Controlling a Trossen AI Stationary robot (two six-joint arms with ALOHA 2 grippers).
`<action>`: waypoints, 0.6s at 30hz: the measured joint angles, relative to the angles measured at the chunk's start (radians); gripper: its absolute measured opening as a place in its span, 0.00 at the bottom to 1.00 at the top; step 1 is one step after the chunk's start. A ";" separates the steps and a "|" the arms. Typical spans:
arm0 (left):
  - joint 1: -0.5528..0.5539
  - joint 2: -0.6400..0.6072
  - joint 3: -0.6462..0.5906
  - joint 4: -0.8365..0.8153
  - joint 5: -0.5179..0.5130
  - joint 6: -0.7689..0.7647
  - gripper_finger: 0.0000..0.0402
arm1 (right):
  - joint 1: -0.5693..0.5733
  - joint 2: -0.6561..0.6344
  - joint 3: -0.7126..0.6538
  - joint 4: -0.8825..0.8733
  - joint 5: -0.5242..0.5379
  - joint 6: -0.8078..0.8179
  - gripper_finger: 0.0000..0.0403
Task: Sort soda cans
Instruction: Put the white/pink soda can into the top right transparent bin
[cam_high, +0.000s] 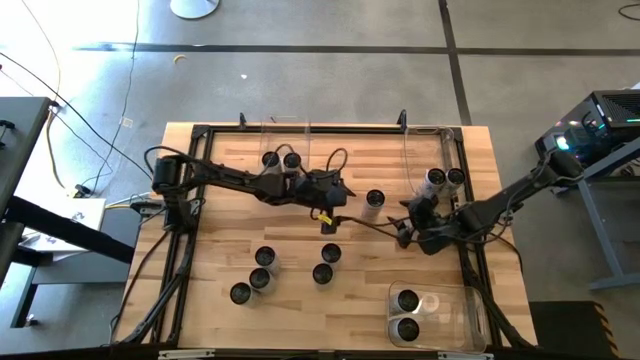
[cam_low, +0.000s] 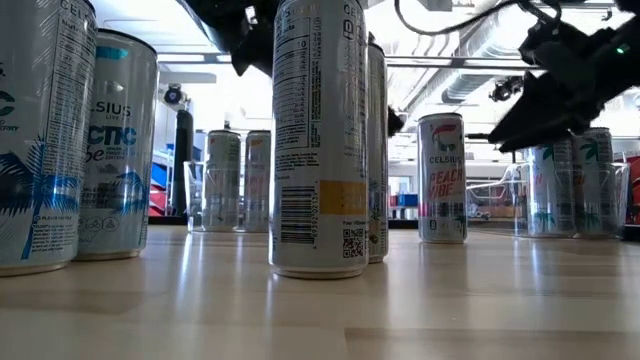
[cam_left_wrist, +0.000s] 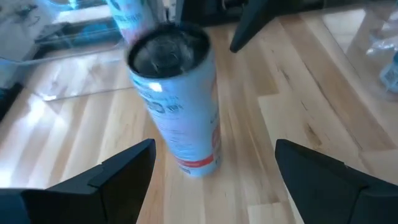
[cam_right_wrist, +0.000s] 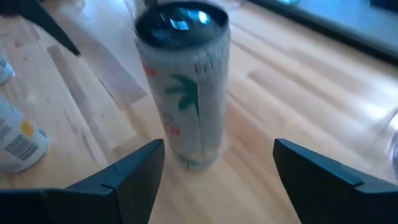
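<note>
Twelve soda cans (cam_high: 323, 273) on the table: six loose, six inside bins. Three clear bins (cam_high: 470, 325), each holding two cans. Two robot arms (cam_high: 235, 180) over the table (cam_high: 230, 240).

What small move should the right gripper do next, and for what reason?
Probably ease the right gripper forward around the can ahead of it. Its fingers are open, the can stands upright between their tips but beyond them, and nothing is held yet.

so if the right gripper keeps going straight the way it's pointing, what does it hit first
Most likely the lone soda can standing upright ahead of the open right gripper, roughly centred between its fingers. How far off it stands is hard to judge.
</note>
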 joint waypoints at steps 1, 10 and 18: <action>-0.003 -0.017 0.000 0.001 -0.001 -0.006 0.81 | -0.005 -0.002 0.014 0.003 0.000 -0.040 0.73; -0.064 -0.246 0.002 -0.176 -0.120 -0.031 0.81 | -0.103 -0.002 0.182 0.021 -0.113 -0.417 0.73; -0.100 -0.391 0.002 -0.452 -0.380 -0.079 0.81 | -0.322 0.004 0.273 0.023 -0.471 -0.580 0.75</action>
